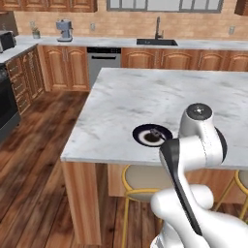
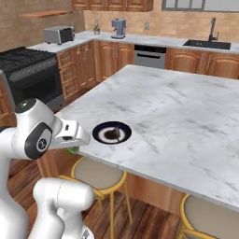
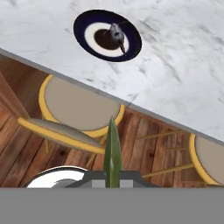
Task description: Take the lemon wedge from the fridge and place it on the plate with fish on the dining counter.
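Wedge carried toward the plate

The claw point(image 3: 112, 175) pinches the lemon wedge point(image 3: 112, 151) edge-on above a stool point(image 3: 81, 105), short of the bench point(image 3: 175, 65); the plate point(image 3: 133, 43) with fish lies ahead, near the edge for easy reach.

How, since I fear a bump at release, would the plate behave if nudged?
The plate looks shallow and flat, so it would probably slide on the marble dining counter rather than tip. It sits near the counter's edge, so a push that way might drop it. The fish seems loose and could shift.
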### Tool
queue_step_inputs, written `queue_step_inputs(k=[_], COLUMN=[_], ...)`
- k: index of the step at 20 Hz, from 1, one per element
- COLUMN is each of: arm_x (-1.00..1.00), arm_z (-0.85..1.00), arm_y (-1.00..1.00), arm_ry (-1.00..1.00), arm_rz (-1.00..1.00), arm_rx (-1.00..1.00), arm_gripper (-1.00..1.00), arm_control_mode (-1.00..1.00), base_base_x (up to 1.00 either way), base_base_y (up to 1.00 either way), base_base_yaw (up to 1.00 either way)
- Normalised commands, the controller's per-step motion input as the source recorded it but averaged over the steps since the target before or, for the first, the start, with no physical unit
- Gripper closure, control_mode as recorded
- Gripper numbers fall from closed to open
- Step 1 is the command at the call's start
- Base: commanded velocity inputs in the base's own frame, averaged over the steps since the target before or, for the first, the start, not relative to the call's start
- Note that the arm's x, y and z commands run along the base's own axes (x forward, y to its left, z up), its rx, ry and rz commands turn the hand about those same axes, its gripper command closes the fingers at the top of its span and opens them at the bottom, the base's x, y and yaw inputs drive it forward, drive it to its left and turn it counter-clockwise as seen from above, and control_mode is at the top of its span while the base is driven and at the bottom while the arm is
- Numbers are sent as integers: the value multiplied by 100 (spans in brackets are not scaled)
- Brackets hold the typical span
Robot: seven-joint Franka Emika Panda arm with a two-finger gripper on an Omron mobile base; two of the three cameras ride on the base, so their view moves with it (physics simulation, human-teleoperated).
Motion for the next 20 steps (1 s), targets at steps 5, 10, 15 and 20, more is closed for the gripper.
queue_step_inputs(k=[5, 10, 15, 20], arm_x=[20, 100, 98, 24], arm_z=[0, 28, 2, -2], arm_y=[0, -22, -21, -2], arm_ry=[0, -1, 0, 1], arm_rz=[0, 5, 4, 0], arm_rx=[2, 22, 15, 0], arm_gripper=[100, 100, 100, 100], arm_control_mode=[-100, -100, -100, -100], base_base_x=[79, 0, 0, 0], base_base_y=[0, 0, 0, 0], base_base_yaw=[-2, 0, 0, 0])
